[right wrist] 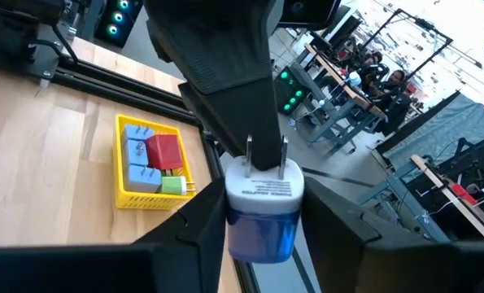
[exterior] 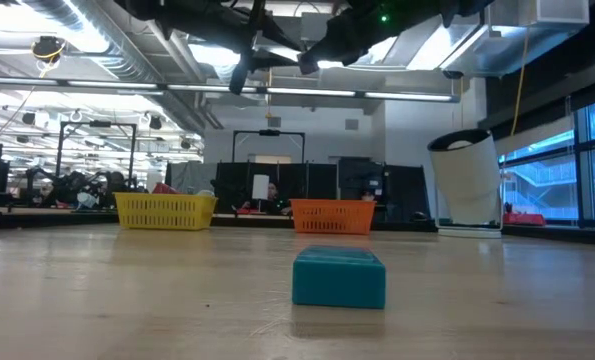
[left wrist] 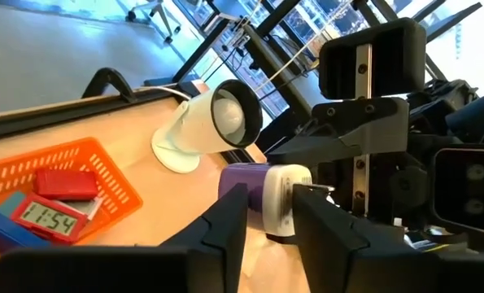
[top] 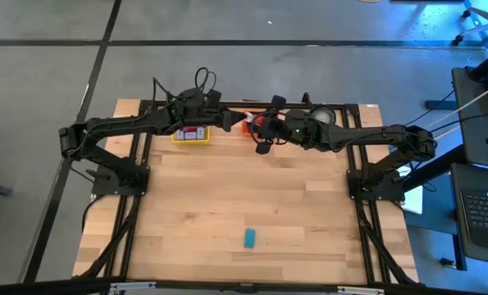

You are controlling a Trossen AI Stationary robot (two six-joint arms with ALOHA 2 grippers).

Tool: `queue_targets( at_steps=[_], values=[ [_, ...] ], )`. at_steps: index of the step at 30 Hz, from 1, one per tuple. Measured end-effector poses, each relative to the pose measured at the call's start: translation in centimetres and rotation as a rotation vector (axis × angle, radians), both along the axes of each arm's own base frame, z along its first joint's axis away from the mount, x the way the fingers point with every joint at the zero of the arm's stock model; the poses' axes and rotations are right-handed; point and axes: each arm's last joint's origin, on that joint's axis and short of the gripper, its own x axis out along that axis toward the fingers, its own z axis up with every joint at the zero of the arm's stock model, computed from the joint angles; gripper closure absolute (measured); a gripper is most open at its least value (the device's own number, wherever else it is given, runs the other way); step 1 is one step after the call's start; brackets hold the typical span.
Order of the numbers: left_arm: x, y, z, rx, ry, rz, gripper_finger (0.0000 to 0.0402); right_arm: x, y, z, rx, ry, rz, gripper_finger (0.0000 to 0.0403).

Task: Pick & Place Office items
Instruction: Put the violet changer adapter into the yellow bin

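Mid-air handover at the back of the table: the left gripper [left wrist: 266, 224] and the right gripper [right wrist: 262, 212] both clamp the same white-and-lilac plug adapter [right wrist: 262, 203], above the gap between the yellow tray [top: 191, 136] and the orange tray [exterior: 332, 215]. Next, I'd judge, one must let go. A teal block [top: 249, 238] lies alone on the pale wooden table [top: 227, 197], a busy workshop beyond.

yellow tray [top: 191, 135] far edge | orange tray [exterior: 332, 215] beside | white lamp [exterior: 467, 180] right
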Motion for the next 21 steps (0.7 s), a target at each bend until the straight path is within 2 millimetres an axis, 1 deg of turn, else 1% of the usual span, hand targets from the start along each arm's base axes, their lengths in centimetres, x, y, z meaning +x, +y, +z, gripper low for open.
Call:
queue_targets(
  at_steps=[5,11,16,21],
  values=[
    [-0.4,0.5,0.2,0.016,-0.001,0.009,0.0267,0.0,0.0,0.1,0.000,-0.002,0.000,0.0264],
    [-1.3,1.6,0.6,0.017,-0.019,0.031,0.0219,0.0,0.0,0.0,0.002,0.001,0.001,0.0268],
    [-1.9,2.3,0.8,-0.053,-0.045,-0.056,0.0202,0.1,-0.4,0.6,0.049,-0.090,0.000,0.0269],
    [-2.0,2.4,1.0,-0.097,-0.072,-0.114,0.0199,0.1,-1.0,1.4,0.121,-0.195,0.098,0.0270]
  ],
)
